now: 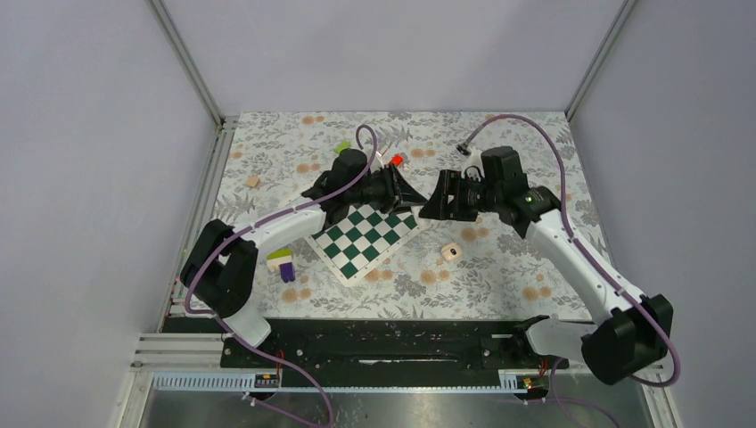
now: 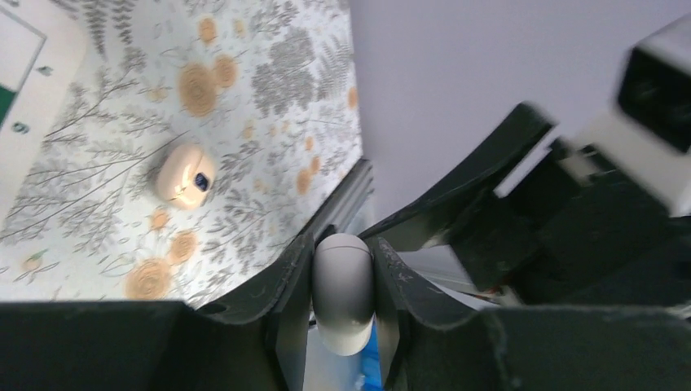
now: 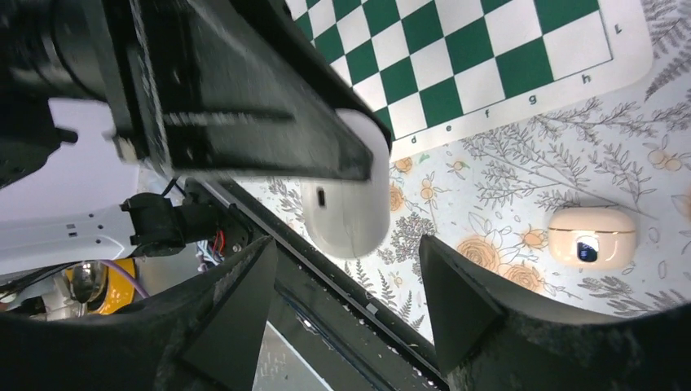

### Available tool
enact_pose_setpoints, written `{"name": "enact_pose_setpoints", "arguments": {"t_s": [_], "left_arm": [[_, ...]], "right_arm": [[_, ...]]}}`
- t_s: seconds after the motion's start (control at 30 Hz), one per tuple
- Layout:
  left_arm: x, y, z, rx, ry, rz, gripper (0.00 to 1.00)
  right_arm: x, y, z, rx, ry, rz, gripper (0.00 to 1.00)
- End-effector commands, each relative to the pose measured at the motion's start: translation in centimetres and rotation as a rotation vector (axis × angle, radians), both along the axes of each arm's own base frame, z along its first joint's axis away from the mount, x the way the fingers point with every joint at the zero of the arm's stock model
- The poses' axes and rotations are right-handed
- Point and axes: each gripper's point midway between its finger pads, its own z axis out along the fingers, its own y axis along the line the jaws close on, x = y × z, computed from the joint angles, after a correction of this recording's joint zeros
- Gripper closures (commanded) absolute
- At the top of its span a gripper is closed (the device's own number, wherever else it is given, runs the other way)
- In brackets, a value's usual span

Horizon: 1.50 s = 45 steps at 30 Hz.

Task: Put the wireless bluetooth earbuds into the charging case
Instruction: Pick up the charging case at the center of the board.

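My left gripper is shut on a white oval charging case and holds it in the air over the far right corner of the chessboard. My right gripper is open and empty and faces the left one tip to tip. In the right wrist view the white charging case hangs just beyond my open fingers, apart from them. The beige charging case lies on the floral cloth to the right of the board, closed, with a small dark spot on it; it also shows in the left wrist view and the right wrist view.
A purple and yellow-green block lies left of the board. A small tan block is at far left, and a green block and a red block lie at the back. The metal rail runs along the near edge.
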Motion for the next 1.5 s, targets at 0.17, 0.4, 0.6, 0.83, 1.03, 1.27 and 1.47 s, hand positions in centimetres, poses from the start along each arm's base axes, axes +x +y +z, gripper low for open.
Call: {"name": "enact_pose_setpoints", "arguments": {"t_s": [0.17, 0.4, 0.6, 0.83, 1.03, 1.27, 1.47], "left_arm": [[0.7, -0.2, 5.8, -0.364, 0.056, -0.053, 1.0], [0.4, 0.0, 6.8, -0.437, 0.067, -0.073, 1.0], [0.2, 0.1, 8.3, -0.556, 0.08, -0.1, 1.0], [0.3, 0.1, 8.3, -0.555, 0.074, -0.097, 1.0], [0.2, 0.1, 8.4, -0.556, 0.071, -0.097, 1.0], [0.2, 0.1, 8.7, -0.561, 0.063, -0.103, 1.0], [0.3, 0.2, 9.0, -0.535, 0.024, -0.096, 0.14]], "right_arm": [[-0.2, 3.0, 4.5, 0.336, -0.08, 0.01, 0.27], [0.0, 3.7, 6.4, 0.49, -0.056, 0.017, 0.26], [1.0, 3.3, 6.5, 0.553, -0.021, -0.018, 0.28], [1.4, 3.1, 6.8, 0.594, 0.0, -0.023, 0.41], [2.0, 2.9, 5.8, 0.598, 0.032, -0.049, 0.56], [2.2, 2.9, 5.4, 0.6, 0.047, -0.057, 0.87], [2.1, 2.9, 5.6, 0.601, 0.036, -0.047, 1.0]]}}
